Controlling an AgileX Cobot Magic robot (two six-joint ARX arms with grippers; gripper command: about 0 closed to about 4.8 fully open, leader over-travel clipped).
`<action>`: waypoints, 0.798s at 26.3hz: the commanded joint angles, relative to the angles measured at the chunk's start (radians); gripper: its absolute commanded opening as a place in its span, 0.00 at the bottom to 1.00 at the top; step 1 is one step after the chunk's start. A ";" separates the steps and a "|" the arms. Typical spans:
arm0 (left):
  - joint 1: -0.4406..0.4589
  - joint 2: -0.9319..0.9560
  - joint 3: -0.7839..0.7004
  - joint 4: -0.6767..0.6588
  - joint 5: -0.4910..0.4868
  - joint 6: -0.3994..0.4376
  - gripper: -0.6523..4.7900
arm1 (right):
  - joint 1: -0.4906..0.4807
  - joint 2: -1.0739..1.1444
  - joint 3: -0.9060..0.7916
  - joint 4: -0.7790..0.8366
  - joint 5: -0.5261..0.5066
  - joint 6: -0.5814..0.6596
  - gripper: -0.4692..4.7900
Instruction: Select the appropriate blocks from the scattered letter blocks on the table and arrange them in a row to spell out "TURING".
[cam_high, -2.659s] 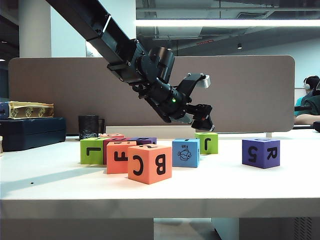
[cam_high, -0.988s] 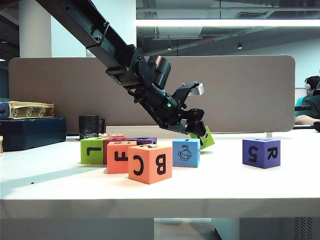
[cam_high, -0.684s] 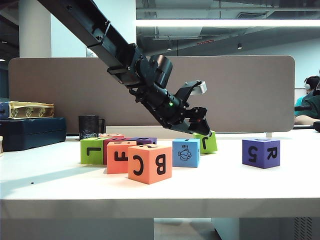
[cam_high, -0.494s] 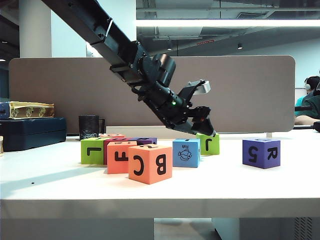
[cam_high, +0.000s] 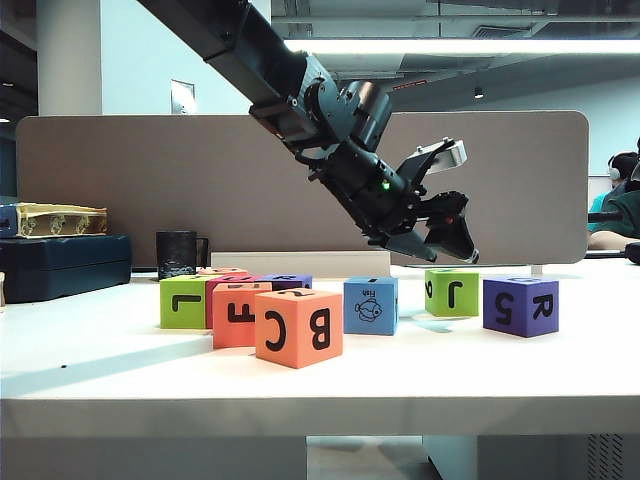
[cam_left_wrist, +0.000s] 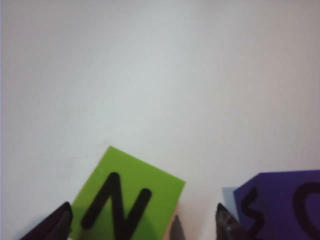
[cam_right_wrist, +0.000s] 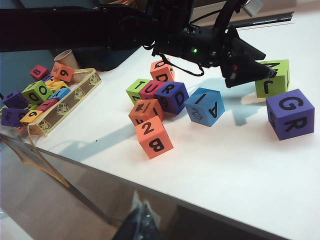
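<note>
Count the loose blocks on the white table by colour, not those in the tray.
orange blocks: 3
lime green blocks: 2
purple blocks: 2
magenta block: 1
blue block: 1
total: 9
The left gripper hangs open above one lime green block; the right gripper is blurred, away from the blocks.

a dark mug (cam_high: 178, 254) stands beside a dark blue case (cam_high: 62, 265); a large orange foam cube marked c and b (cam_high: 297, 327) sits in front.

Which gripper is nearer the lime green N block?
Left. The left gripper hovers open just above the N block; the right gripper is out of view, well off near the table's front edge.
</note>
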 joint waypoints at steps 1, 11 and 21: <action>0.004 -0.008 0.012 0.002 -0.014 -0.005 0.79 | 0.000 -0.011 0.003 0.018 0.002 -0.004 0.09; 0.020 -0.005 0.031 -0.049 0.059 0.150 1.00 | 0.000 -0.011 0.004 0.018 0.002 -0.003 0.09; 0.026 0.020 0.031 -0.027 0.041 0.219 1.00 | 0.000 -0.011 0.004 0.018 0.001 -0.003 0.09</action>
